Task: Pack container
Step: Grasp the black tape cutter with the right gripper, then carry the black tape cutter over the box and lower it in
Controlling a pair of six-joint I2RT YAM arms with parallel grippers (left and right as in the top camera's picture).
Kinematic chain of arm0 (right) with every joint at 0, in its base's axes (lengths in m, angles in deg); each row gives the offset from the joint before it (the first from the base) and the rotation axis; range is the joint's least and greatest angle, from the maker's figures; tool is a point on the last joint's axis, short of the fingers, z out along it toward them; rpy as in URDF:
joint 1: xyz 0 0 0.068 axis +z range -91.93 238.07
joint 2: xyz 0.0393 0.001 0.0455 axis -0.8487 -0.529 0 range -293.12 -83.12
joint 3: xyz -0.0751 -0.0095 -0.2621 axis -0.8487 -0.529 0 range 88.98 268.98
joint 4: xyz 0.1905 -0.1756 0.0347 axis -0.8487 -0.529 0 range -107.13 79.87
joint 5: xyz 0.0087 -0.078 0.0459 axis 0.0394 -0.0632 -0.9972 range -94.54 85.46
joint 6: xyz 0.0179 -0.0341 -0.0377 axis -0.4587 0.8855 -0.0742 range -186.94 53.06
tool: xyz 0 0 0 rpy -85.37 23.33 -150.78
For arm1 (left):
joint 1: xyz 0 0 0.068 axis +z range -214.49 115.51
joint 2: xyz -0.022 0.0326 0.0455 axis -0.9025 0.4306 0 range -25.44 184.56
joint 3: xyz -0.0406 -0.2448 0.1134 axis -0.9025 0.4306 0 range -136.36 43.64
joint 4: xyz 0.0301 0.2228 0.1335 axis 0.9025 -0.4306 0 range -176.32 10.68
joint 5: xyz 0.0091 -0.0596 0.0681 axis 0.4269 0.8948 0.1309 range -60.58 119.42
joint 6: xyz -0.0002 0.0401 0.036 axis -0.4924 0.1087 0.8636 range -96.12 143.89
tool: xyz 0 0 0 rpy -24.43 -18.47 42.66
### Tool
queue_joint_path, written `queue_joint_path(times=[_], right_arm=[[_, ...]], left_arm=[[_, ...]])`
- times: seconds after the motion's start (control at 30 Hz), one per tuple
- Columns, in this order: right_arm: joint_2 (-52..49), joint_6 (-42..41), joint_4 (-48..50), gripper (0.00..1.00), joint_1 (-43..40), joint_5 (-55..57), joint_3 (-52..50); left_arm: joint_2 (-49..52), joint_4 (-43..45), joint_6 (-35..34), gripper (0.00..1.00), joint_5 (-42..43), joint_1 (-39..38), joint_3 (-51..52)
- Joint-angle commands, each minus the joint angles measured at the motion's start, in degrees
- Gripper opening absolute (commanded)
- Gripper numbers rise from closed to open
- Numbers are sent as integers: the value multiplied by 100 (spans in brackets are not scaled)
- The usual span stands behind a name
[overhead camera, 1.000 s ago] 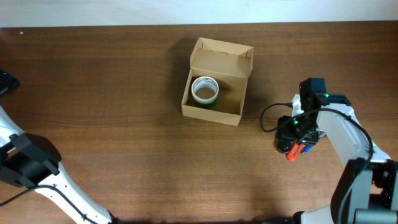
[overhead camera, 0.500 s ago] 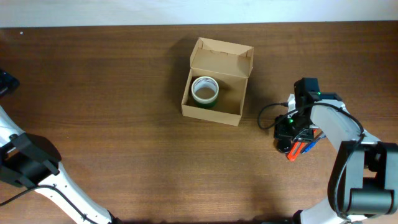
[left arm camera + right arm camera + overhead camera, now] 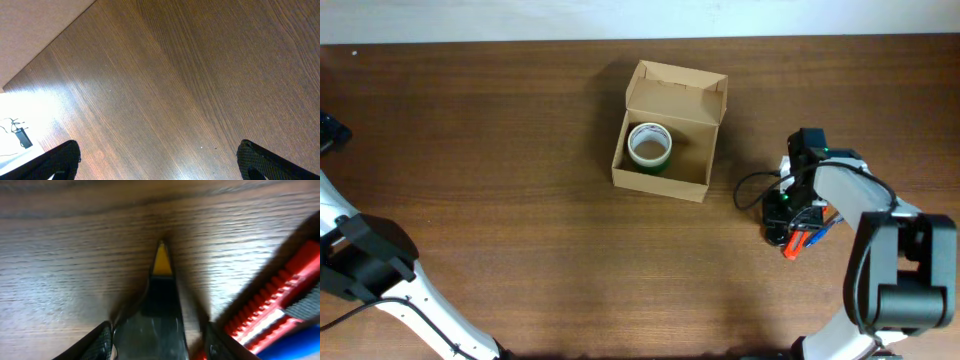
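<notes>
Wood-grain brown surface [image 3: 500, 200], with a pale wall [image 3: 620, 18] as a strip along its far edge.

Open room: bare wood runs from the container to the left edge and across the whole near half. A narrower bare band separates the container from the right arm [image 3: 840, 185].

Container [image 3: 660, 183]: tan cardboard box, close to the far edge and a little right of centre, slightly skewed to the edges. Its lid flap [image 3: 675, 95] stands open on the far side. Inside, one tape roll [image 3: 649, 146] lies flat in the left half, hole upward. The right half of the box floor is bare.

Right side: the right arm reaches in from the near right corner and bends down toward the surface, well apart from the container. A black cable [image 3: 748, 190] loops out on its left.

Right gripper [image 3: 159, 330]: pointed at the wood, with its fingers [image 3: 102, 340] standing either side of a black tool with a yellow tip [image 3: 161, 262] that lies on the surface. The pads do not press on it. Just to the right lie a red ridged tool [image 3: 270, 312] and a blue item [image 3: 300, 347], touching each other.

Left gripper [image 3: 157, 157]: released, with the fingertips spread wide and only bare wood between them. In its wrist view, the surface's edge cuts across the upper left corner.
</notes>
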Motion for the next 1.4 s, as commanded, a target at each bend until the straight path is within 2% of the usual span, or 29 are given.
queue_joint_path(times=[0.0, 0.07, 0.17, 0.23, 0.33, 0.63, 0.97, 1.1, 1.2, 1.37], right_arm=[[-160, 35, 17, 56, 142, 52, -7], [-181, 28, 59, 47, 186, 52, -7], [-181, -127, 138, 24, 192, 50, -4], [-181, -164, 144, 17, 190, 50, -2], [-179, -157, 140, 13, 192, -20, 46], [-175, -153, -328, 12, 192, -361, 1137], [-175, 0, -2107, 12, 295, -358, 4175], [-175, 557, -2780, 5, 625, -358, 5569], [-175, 1209, -3029, 4, 1014, -356, 6301], [-186, 2164, -3130, 4, 1882, -358, 6612]], left_arm=[[-136, -4, -76, 100, 17, 22, 28], [-136, -4, -76, 100, 17, 22, 28], [-136, -4, -76, 100, 17, 22, 28], [-136, -4, -76, 100, 17, 22, 28], [-136, -4, -74, 100, 17, 22, 28], [-136, -4, -74, 100, 17, 22, 28], [-136, -4, -76, 100, 17, 22, 28], [-136, -4, -76, 100, 17, 22, 28], [-136, -4, -76, 100, 17, 22, 28], [-136, -4, -76, 100, 17, 22, 28]])
